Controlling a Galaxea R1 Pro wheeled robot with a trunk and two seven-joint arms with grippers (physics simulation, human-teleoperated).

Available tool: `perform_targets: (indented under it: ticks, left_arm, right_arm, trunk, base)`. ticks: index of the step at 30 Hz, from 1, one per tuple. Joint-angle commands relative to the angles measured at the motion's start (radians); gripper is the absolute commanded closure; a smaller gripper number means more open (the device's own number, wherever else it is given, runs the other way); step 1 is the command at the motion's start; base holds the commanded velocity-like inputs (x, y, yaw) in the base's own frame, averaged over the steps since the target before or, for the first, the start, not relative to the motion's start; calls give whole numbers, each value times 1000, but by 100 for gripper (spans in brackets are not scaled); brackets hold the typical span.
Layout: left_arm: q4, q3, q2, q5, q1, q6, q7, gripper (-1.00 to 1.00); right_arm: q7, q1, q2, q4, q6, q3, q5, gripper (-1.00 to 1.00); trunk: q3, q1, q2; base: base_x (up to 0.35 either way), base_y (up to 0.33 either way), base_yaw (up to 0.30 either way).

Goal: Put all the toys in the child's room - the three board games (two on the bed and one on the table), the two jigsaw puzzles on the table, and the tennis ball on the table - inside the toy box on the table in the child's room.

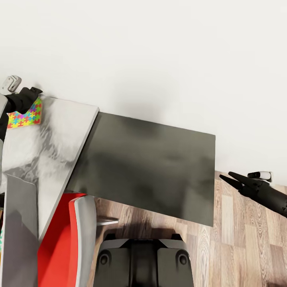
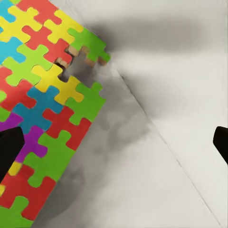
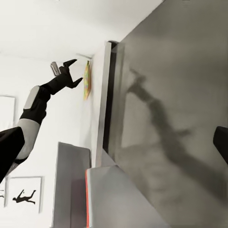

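Showing the dark grey side cabinet [image 1: 151,171] and the table [image 1: 52,135] against the white wall, with the toy box [image 1: 20,223] at the table's near end. The left gripper [image 1: 28,97], jaws spread, hovers over the jigsaw puzzle [image 1: 24,116], evidently to grasp it; the right gripper [image 1: 235,181] hangs idle over the floor, jaws wide open.

Jigsaw puzzle [image 1: 26,115]: on table [image 1: 52,135], far left corner by the wall [image 1: 159,52]. Side cabinet [image 1: 147,167]: right of table, apparently lower. Chair [image 1: 65,239]: before table. Toy box [image 1: 20,223]: table's near left.
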State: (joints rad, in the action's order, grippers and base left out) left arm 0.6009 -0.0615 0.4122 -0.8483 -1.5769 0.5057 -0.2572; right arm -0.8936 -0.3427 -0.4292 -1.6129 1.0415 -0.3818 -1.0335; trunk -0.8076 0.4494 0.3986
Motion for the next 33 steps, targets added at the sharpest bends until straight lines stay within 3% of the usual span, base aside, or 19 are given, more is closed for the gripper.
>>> perform_targets:
  ticks: [1, 12, 20, 33]
  left_arm:
    - [-4, -7, 6, -5, -6, -2, -14, -100]
    - [-16, -16, 68, 8, -68, -9, -43, -100]
    - [-16, -16, 113, 8, -70, -9, -43, -100]
    - [-16, -16, 113, 8, -70, -9, -43, -100]
  right_arm:
    - [-11, -6, 6, 0, 3, 0, 1, -100]
    - [-9, -23, 14, 0, 4, 0, 1, -100]
    - [-9, -23, 14, 0, 4, 0, 1, -100]
    - [-9, -23, 14, 0, 4, 0, 1, -100]
  trunk:
    - [-1, 1, 1]
    - [-1, 1, 1]
    - [-1, 1, 1]
    - [-1, 1, 1]
  base:
    - [0, 0, 0]
    - [0, 0, 0]
    - [0, 0, 0]
    - [0, 0, 0]
